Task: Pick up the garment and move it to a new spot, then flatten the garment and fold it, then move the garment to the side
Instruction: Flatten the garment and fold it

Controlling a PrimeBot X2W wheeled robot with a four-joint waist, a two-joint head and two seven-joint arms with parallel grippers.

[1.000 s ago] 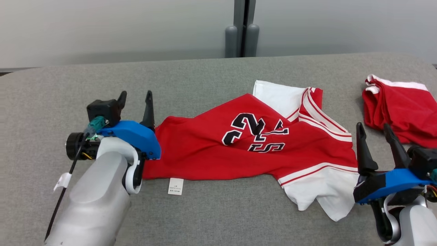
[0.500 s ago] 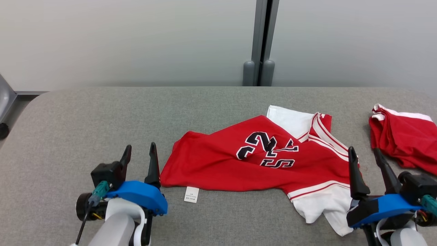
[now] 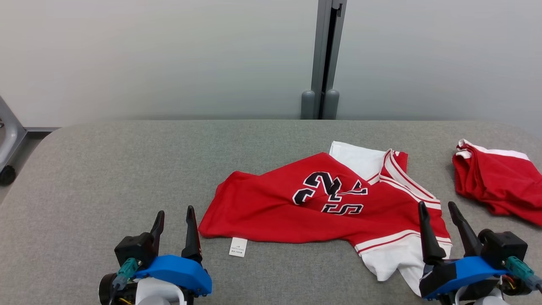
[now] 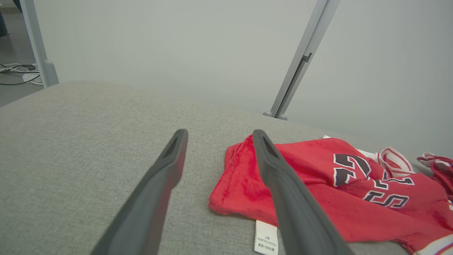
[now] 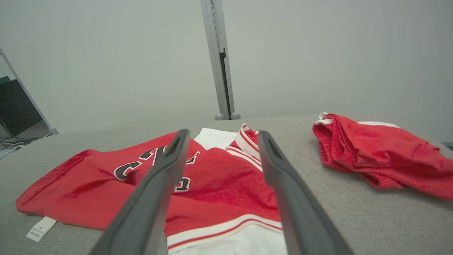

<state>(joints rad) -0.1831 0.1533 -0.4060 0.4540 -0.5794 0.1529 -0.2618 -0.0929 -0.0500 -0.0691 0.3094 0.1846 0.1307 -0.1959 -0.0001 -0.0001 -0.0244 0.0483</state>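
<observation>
The garment (image 3: pixel 271 207) is a red jersey with white sleeves and black numerals, lying crumpled and partly spread on the grey table (image 3: pixel 106 169), right of centre. A white label (image 3: pixel 238 247) sticks out from its near hem. My left gripper (image 3: pixel 175 212) stands open just left of the garment's left corner, apart from it. My right gripper (image 3: pixel 437 205) is open beside the garment's right white sleeve. In the left wrist view the open left gripper (image 4: pixel 220 134) points past the garment (image 4: pixel 318 170). In the right wrist view the open right gripper (image 5: pixel 223 133) points across the garment (image 5: pixel 219 184).
A second red garment (image 3: pixel 495 186) lies bunched at the table's right edge, also seen as a red heap (image 5: pixel 375 152) from the right wrist. A grey post (image 3: pixel 324 63) stands against the wall behind the table. A wheeled frame (image 3: pixel 6 169) is at far left.
The head camera has tilted up, showing more wall. Both grippers have drawn back toward the table's near edge, still open. The garment lies as before.
</observation>
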